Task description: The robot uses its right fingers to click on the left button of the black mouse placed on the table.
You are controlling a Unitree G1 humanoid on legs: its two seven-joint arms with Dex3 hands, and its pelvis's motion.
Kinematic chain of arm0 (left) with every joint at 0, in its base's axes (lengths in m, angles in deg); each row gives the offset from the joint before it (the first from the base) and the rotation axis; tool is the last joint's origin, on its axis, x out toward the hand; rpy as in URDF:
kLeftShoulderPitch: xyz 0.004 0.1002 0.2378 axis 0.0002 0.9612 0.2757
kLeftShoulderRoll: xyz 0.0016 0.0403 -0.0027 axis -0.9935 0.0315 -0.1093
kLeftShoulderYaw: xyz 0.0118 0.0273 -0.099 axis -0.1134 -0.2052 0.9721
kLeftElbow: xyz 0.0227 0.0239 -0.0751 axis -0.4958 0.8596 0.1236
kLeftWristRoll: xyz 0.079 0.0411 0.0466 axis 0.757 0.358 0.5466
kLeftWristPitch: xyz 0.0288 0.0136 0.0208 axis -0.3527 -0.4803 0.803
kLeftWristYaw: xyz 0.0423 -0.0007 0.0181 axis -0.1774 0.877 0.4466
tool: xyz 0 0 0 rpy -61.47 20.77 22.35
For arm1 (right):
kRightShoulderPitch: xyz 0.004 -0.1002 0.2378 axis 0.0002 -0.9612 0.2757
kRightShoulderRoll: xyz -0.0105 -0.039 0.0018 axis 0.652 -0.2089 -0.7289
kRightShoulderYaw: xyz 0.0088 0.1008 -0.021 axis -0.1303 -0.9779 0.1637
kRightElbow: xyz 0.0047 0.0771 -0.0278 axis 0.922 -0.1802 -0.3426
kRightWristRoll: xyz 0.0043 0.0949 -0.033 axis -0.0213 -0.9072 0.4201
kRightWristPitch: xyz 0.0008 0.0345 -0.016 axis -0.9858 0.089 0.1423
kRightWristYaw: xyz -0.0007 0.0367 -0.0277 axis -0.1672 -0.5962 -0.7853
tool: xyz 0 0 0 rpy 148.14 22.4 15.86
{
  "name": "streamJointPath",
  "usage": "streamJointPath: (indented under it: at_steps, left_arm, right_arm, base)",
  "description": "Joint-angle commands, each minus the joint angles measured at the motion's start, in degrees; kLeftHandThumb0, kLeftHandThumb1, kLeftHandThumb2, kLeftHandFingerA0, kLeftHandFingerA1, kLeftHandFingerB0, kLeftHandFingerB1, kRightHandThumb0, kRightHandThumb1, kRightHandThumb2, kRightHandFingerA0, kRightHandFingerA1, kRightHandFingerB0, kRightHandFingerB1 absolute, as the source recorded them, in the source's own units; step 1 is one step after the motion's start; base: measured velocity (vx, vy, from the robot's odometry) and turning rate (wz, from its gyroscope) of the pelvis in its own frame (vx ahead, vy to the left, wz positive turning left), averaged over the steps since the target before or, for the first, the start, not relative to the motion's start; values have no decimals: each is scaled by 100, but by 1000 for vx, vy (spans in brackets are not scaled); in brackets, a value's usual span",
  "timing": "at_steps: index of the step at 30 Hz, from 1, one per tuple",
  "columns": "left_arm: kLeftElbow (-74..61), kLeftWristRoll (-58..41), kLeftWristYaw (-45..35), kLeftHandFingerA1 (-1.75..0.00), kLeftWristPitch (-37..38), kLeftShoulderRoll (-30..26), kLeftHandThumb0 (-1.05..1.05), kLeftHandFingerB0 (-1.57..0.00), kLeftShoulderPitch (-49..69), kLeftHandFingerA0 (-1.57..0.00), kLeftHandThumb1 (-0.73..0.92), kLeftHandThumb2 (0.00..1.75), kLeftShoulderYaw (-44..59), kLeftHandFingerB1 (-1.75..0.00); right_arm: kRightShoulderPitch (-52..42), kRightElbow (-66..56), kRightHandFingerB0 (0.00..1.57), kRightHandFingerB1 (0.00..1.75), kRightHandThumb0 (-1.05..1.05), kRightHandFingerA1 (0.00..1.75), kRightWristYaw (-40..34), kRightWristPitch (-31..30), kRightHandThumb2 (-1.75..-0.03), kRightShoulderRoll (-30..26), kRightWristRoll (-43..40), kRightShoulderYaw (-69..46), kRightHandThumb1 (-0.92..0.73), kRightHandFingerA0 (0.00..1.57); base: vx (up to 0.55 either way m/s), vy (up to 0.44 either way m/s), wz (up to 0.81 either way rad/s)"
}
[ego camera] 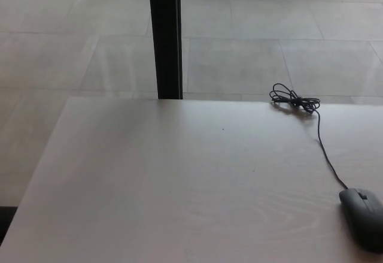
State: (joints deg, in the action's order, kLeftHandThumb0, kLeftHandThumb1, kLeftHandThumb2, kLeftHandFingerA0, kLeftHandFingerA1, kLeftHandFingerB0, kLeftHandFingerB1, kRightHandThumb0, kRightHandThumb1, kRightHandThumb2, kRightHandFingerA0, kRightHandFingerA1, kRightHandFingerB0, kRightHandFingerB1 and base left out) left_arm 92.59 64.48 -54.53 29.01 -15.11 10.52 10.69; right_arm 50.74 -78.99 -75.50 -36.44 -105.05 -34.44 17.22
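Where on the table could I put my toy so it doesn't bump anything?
The pale wooden table is bare across its left and middle. Things sit only on the right: the black mouse near the front corner, its thin black cable running to a bundled coil at the far edge.

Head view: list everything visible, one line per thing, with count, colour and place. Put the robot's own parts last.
mouse: one, black, near right corner of the table, partly cut off by the picture's right edge.
cable: one, black, runs from the mouse toward the far edge of the table.
coiled bundle: one, black, the cable's end, lying at the far right edge of the table.
table: one, pale whitish wood grain, fills the lower part of the picture.
post: one, black, upright behind the table's far edge, left of centre.
floor: large pale grey tiles, beyond and left of the table.
robot's hands: neither left nor right in view.
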Motion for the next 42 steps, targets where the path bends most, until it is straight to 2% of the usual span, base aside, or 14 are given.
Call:
streamJointPath:
  at_steps: [1,3,6,9,12,15,16,17,18,22,27,28,29,42]
  left_arm:
    - [48,-176,-29,-62,99,-63,-60,-46,-10,-63,75,63,12,-45]
    - [69,-244,-81,-70,152,-32,-59,-39,-9,-55,59,96,71,-57]
    - [85,-285,-82,-68,177,-22,-59,-47,-18,-64,75,62,95,-45]
    - [1,-174,47,-64,148,-21,-61,-48,-6,-71,76,62,-29,-46]
    - [-20,-241,38,-71,67,13,-60,-44,-47,-64,59,95,13,-58]
    - [32,-135,111,-60,77,-14,-60,-48,-61,-69,76,63,-75,-44]
    - [57,-208,108,-70,29,-11,-59,-45,-84,-66,58,95,-9,-58]
    - [66,-201,105,-62,67,-17,-59,-49,-73,-69,76,63,-10,-44]
    - [59,-208,131,-71,91,-17,-61,-44,-70,-66,58,95,2,-58]
    - [-42,-136,141,-65,113,-22,-59,-54,-37,-72,77,62,-74,-47]
    - [-29,-167,176,-66,44,-51,-58,-57,-71,-72,75,62,-53,-49]
    - [-11,-160,164,-66,30,-63,-58,-55,-74,-71,76,62,-61,-47]
    - [13,-154,176,-68,52,-61,-58,-56,-77,-73,75,62,-61,-47]
    - [-13,-74,158,-65,150,-86,-61,-54,-38,-73,77,63,-169,-46]
  right_arm:
    - [214,-1291,34,34,-65,125,86,-229,-63,-584,764,1093,-76,79]
    - [295,-1193,36,34,-69,68,95,152,-64,-734,1295,1613,-80,60]
    - [397,-923,37,32,-74,57,81,702,-64,-970,2077,2426,-80,55]
    - [516,-394,40,35,-76,152,-49,1149,-64,-1152,2788,3112,-80,98]
    - [686,234,35,53,-76,152,-149,1427,-110,-1340,3390,3779,-64,138]
    - [659,526,34,51,-84,152,-46,1525,-112,-1437,3606,4230,-70,128]
    - [655,631,38,33,-86,158,-39,1605,-67,-1460,3670,4355,-86,102]
    - [609,674,34,34,-89,142,115,1580,-71,-1482,3662,4508,-78,96]
    - [596,751,31,46,-85,123,176,1587,-105,-1510,3718,4661,-68,96]
    - [575,1101,34,36,-89,45,128,1857,-76,-1576,3841,4978,-75,37]
    - [571,1488,38,32,-83,39,-12,2150,-67,-1701,4038,5315,-87,45]
    - [569,1606,35,47,-86,63,-64,2310,-108,-1729,4056,5378,-72,55]
    - [586,1779,40,33,-80,45,-78,2557,-66,-1707,3995,5392,-83,50]
    - [1243,2195,27,36,-93,46,-486,2197,-83,-2082,5557,6825,-81,34]
  base:
    - [0,0,0]
    - [0,0,0]
    - [0,0,0]
    - [0,0,0]
    - [0,0,0]
    - [0,0,0]
    - [0,0,0]
    - [0,0,0]
    - [0,0,0]
    - [0,0,0]
    - [0,0,0]
    - [0,0,0]
    - [0,0,0]
    - [0,0,0]
